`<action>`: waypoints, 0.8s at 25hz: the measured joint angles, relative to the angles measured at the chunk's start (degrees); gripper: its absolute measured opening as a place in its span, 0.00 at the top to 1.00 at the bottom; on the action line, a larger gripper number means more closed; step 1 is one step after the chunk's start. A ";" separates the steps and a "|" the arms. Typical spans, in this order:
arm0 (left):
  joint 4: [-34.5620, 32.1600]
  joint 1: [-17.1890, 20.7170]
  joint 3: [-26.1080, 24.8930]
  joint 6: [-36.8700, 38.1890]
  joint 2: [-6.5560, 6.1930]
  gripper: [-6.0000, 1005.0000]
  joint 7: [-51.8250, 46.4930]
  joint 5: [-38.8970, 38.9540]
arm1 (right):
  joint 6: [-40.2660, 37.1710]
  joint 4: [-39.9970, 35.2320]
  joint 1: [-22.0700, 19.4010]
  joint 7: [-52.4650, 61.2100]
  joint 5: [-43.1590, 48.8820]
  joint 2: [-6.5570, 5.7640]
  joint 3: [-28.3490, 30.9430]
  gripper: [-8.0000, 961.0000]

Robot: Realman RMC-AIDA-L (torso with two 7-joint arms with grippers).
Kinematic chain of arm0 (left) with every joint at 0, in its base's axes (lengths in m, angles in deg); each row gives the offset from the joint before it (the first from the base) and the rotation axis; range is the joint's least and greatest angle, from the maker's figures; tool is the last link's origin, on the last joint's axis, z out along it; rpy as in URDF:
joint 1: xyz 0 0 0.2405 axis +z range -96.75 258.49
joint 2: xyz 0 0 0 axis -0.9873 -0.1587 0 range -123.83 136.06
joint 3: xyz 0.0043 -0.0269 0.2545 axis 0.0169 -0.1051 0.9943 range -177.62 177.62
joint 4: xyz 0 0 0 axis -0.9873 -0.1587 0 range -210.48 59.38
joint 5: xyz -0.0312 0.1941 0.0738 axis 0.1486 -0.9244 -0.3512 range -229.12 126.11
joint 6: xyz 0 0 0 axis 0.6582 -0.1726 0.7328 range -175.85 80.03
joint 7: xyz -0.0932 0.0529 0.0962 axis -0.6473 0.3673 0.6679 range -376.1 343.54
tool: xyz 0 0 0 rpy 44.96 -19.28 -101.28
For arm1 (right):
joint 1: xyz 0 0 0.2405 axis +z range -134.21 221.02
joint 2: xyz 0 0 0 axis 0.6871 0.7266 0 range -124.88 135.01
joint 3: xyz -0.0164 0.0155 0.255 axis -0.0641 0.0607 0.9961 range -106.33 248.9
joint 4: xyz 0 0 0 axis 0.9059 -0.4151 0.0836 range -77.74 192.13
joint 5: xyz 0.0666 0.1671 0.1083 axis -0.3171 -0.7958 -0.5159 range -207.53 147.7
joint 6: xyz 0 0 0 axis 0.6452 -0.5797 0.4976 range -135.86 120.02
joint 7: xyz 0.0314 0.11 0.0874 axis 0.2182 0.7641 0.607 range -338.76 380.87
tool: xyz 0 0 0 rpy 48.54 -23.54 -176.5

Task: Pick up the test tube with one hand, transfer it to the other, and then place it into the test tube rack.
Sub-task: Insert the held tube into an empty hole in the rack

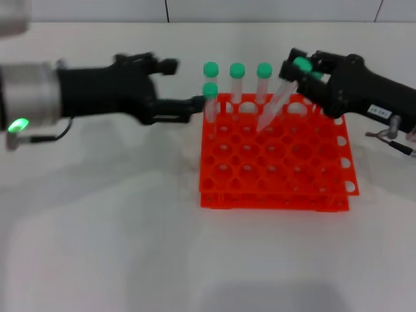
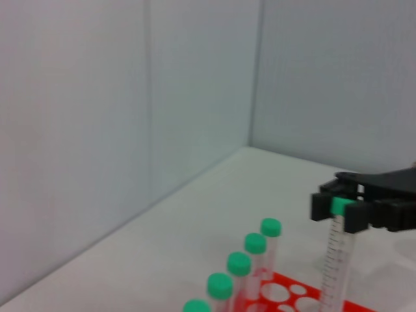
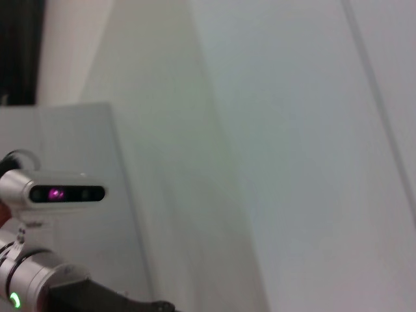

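The test tube (image 1: pixel 276 97), clear with a green cap, hangs tilted in my right gripper (image 1: pixel 297 65), which is shut on it just under the cap. Its tapered tip points down over the back rows of the orange-red test tube rack (image 1: pixel 273 188); I cannot tell whether the tip is inside a hole. My left gripper (image 1: pixel 186 83) is open at the rack's back left corner, holding nothing. The left wrist view shows the right gripper (image 2: pixel 342 208) clamping the test tube (image 2: pixel 334 260) above the rack (image 2: pixel 286 294).
Several other green-capped tubes (image 1: pixel 237 81) stand upright along the rack's back edge, one close to the left gripper's lower finger (image 1: pixel 195 103). The same row of tubes (image 2: pixel 238 266) appears in the left wrist view. White walls enclose the white table (image 1: pixel 104 227).
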 joint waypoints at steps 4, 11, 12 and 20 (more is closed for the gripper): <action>1.30 6.51 0.13 -1.38 0.10 0.12 7.58 6.16 | 1.24 -0.95 1.91 -1.06 -0.01 0.16 -2.96 0.74; 13.09 14.66 -0.27 -0.79 0.03 0.12 27.15 22.35 | 4.40 -1.97 5.47 -1.78 0.05 0.04 -7.91 0.74; 16.85 15.52 -0.52 -0.22 0.00 0.12 31.61 25.04 | 5.28 -1.97 6.21 -1.80 0.04 0.19 -8.32 0.74; 27.66 14.96 -5.37 4.62 -0.11 0.12 38.26 27.84 | 10.28 -0.81 8.81 -1.96 -1.41 0.69 -8.99 0.74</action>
